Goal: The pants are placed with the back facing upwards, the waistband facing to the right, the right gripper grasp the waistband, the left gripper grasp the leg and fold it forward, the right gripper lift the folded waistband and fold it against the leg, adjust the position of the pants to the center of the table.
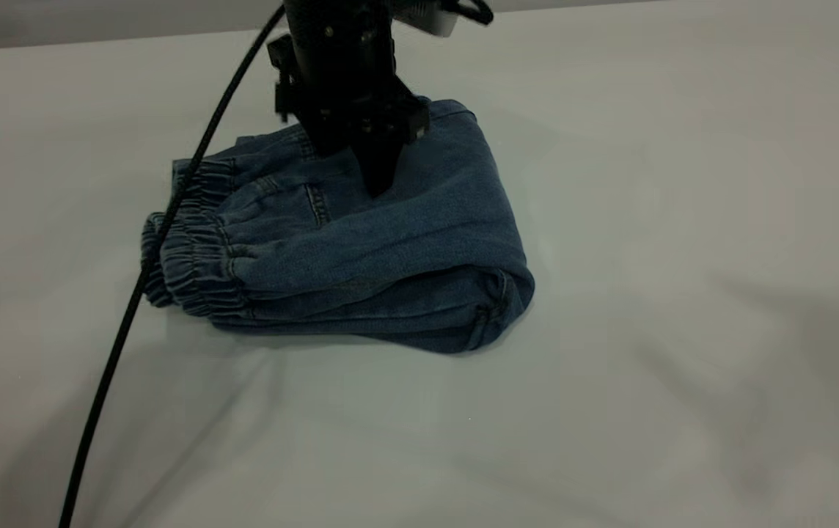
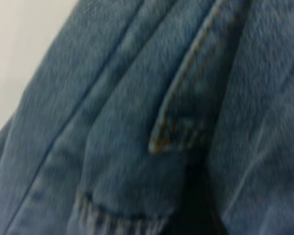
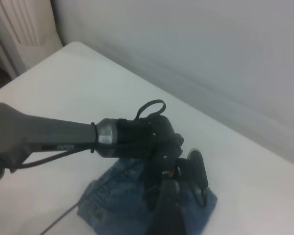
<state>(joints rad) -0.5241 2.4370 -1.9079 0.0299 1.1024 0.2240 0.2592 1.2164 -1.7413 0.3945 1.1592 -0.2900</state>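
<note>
The pants lie folded into a thick bundle on the table, a little left of the middle in the exterior view and toward the far side. The waistband is at that view's left end, its ruched elastic stacked in two gathered layers. The rounded fold of the denim is at the right end. The top layer is plain faded blue, with a seam and a pocket edge running across it. No print shows from here.

My left gripper comes straight down from above onto the top of the bundle, near its far edge. The fingers are open, though they look like one dark tapered point in the exterior view, and the tip touches the denim just beside the pocket seam. I cannot tell whether any cloth is pinched between them. My left wrist view is filled with denim – a pocket corner with tan stitching, and a strip of ruched band along one edge.

A thin black cable hangs from my arm, crosses in front of the waistband and runs off toward the near left of the table.

My right gripper is held high and away from the pants, and it shows only as a dark blurred shape in its own wrist view – how it stands I cannot tell. That view looks down on my left arm over the bundle. A small pale marking on the arm's grey tube is too blurred to read.
</note>
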